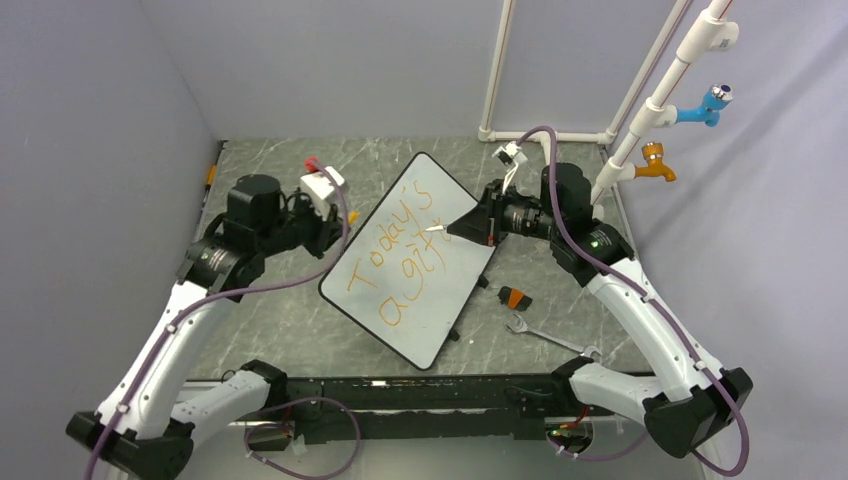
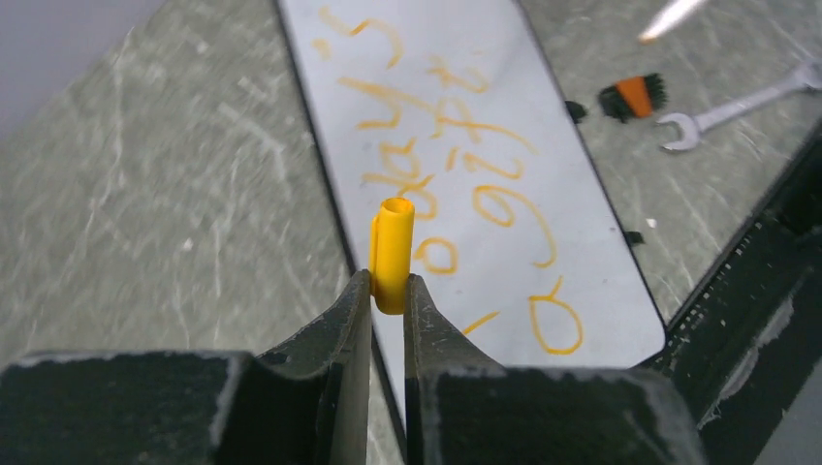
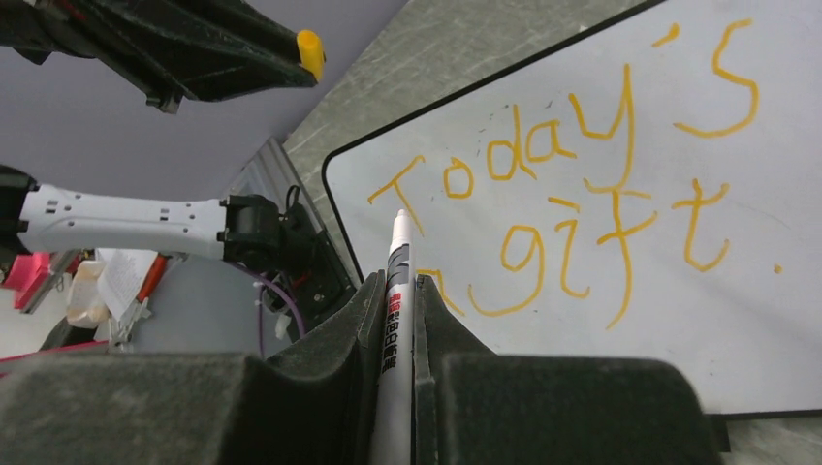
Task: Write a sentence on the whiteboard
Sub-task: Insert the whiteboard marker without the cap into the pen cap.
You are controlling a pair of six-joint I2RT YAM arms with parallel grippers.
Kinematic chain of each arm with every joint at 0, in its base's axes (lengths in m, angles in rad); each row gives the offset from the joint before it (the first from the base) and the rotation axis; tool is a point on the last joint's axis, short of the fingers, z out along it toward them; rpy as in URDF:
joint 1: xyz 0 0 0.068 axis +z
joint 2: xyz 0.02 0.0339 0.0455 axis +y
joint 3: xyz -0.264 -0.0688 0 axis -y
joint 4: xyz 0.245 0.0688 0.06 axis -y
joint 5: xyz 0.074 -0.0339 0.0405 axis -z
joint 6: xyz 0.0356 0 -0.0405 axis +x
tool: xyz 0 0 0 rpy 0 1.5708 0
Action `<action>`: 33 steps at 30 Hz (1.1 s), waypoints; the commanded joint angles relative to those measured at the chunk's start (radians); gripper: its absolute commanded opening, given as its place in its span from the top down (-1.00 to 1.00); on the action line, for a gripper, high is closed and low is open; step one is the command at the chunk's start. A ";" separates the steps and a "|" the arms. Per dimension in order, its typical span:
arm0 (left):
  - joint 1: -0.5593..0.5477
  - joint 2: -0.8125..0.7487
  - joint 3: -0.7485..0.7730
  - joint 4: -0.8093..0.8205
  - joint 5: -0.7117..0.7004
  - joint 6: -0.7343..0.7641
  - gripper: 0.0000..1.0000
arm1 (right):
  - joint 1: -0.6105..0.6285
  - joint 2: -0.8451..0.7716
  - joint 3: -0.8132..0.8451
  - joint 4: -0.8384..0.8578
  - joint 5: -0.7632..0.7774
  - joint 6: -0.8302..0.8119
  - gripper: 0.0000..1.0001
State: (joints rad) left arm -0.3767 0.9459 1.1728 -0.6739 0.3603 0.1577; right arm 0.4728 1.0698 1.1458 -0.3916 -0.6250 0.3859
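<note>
From above, found the whiteboard (image 1: 440,320) lying flat and askew in the middle of the desk (image 1: 280,320), with the sentence (image 1: 405,262), "Today's a gift", across it in orange in two lines and looking complete. Found the right tool (image 1: 455,228) over the board's right edge, pressed together on a white marker (image 1: 438,229), long axis about level and tip aimed left across the board. Not touching the surface but well above it. Found the left tool (image 1: 343,220) just off the board's left edge, facing right, well apart from the marker tip with the writing between. Noted a wrench (image 1: 548,338) on the desk near the right arm, off the board. Through the left wrist camera, saw the left tool (image 2: 388,291) pinching an orange cap (image 2: 393,254) by its lower end, open mouth pointing away from the fingers and out over the whiteboard (image 2: 582,242), with the marker tip (image 2: 669,17) far off at top right. Through the right wrist camera, saw the right tool (image 3: 397,295) clamped on the marker (image 3: 398,257), tip pointing past the "T" of the sentence (image 3: 572,194) toward the left tool (image 3: 291,60) and the cap (image 3: 309,46) at top left. Judged capping to be next: mouth and tip roughly facing across the board, not yet on one line, neither arm clearly nearer the meeting point.
</note>
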 commanded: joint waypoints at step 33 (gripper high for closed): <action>-0.203 0.153 0.029 0.013 0.299 0.217 1.00 | 0.036 0.104 0.083 0.096 -0.206 -0.050 1.00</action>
State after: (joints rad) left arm -0.5766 1.1122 1.2060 -0.7052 0.6498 0.3756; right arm 0.4957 1.1713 1.2003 -0.3416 -0.8097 0.3573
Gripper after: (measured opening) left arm 0.162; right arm 0.131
